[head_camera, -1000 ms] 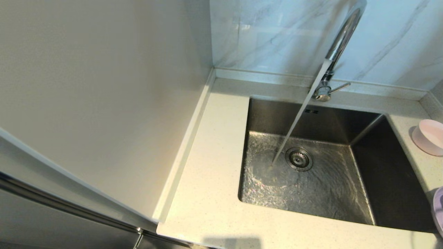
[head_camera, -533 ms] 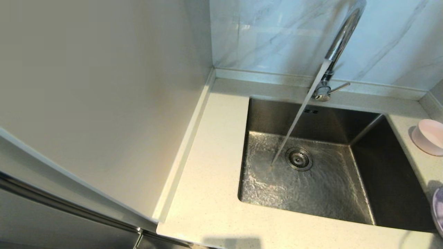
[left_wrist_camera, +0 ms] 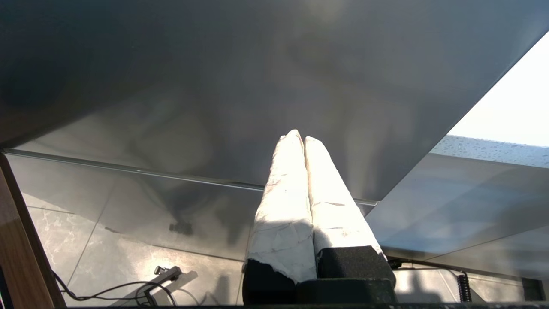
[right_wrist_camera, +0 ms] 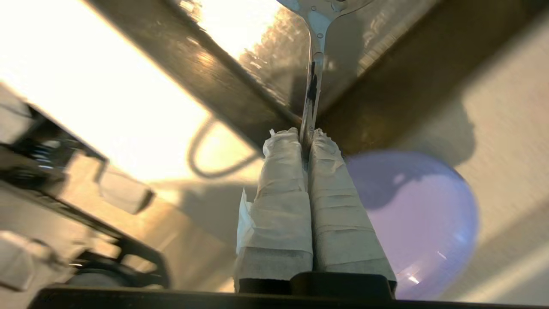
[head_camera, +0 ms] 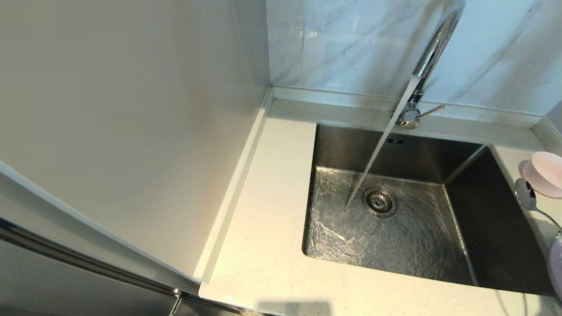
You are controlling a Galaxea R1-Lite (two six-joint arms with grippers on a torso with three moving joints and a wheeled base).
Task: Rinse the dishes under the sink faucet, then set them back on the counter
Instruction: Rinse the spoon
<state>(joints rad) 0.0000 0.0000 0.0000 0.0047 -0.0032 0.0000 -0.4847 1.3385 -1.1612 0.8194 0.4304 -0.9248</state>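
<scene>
The right hand [right_wrist_camera: 306, 134] is pinched tight on the spoon [head_camera: 525, 196] handle, near the sink's [head_camera: 421, 241] right rim. Beyond, the faucet [head_camera: 432, 48] runs; rinsing looks barely begun. Pink bowl [head_camera: 545, 173] and lavender plate [right_wrist_camera: 422, 223] wait on the worktop [head_camera: 268, 228]. The left hand [left_wrist_camera: 299, 136], closed and empty, is parked.

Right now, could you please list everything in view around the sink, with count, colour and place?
Brushed stainless steel sink: one, grey, set in the counter, floor wet.
Tall chrome gooseneck faucet: one, silver, behind the sink, running.
Water stream: one, clear, landing beside the round strainer drain.
Cream speckled stone counter: one, around the sink.
Small pale pink round bowl: one, on the counter right of the sink.
Lavender shallow plate-bowl: one, on the counter at the near right.
Small shiny metal spoon: one, silver, in the air beside the pink bowl.
Right gripper: shut on the spoon's handle.
Left gripper: shut, parked off to the side.
</scene>
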